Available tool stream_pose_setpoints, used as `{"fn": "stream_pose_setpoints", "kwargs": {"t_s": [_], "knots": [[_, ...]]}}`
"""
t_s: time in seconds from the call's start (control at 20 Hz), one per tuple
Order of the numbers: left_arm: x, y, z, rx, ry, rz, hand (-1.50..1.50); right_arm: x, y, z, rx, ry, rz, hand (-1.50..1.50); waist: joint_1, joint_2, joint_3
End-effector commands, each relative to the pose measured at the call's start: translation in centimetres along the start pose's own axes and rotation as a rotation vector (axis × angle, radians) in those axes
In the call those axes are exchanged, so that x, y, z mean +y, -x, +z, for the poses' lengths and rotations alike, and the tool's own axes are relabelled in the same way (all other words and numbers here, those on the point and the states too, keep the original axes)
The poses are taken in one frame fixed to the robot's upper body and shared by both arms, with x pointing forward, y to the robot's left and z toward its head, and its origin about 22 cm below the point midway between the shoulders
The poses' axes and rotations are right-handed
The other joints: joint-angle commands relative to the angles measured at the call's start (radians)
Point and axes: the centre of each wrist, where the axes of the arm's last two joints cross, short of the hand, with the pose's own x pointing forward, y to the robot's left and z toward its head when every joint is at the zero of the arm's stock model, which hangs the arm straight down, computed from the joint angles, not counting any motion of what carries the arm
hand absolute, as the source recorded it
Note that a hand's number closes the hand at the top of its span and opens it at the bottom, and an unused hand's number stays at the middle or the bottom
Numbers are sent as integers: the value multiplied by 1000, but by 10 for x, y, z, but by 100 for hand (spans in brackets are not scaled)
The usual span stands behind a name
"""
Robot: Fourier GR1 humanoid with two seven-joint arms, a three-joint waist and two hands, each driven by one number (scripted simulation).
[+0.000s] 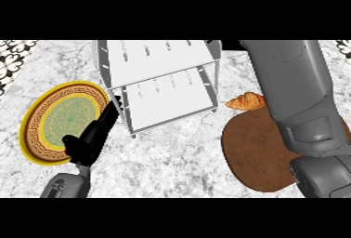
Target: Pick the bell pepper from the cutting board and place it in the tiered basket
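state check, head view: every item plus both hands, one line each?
tiered basket: upright on the counter, both visible shelves bare
plate: flat on the counter left of the basket, nothing on it
cutting board: flat at right, partly under the right forearm
croissant: on the counter at the board's far edge
bell pepper: not visible
left hand: open, fingers straight, over the plate's edge
right hand: out of view

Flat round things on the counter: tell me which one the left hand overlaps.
The gold-rimmed plate. The left hand lies across its right edge, fingers straight. The brown cutting board sits far off, under the right forearm.
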Motion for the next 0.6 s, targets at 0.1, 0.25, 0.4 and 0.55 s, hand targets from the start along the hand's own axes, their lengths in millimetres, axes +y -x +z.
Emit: {"fn": "stream_pose_setpoints", "kwargs": {"t_s": [0.1, 0.25, 0.4, 0.55], "knots": [[-11, -15, -14, 0, 18, -18, 0, 55, -24, -28, 8, -46, 2, 150, 14, 3, 0], [0, -17, -13, 9, 10, 6, 0, 53, -40, -31, -18, -86, 3, 150, 5, -1, 0], [-2, -13, -1, -11, 26, -30, 0, 68, -22, -38, 5, -69, -13, 150, 16, 2, 0], [-8, 0, -12, -23, 20, -20, 0, 76, -21, -41, 13, -88, -76, 150, 22, 5, -1]]}}
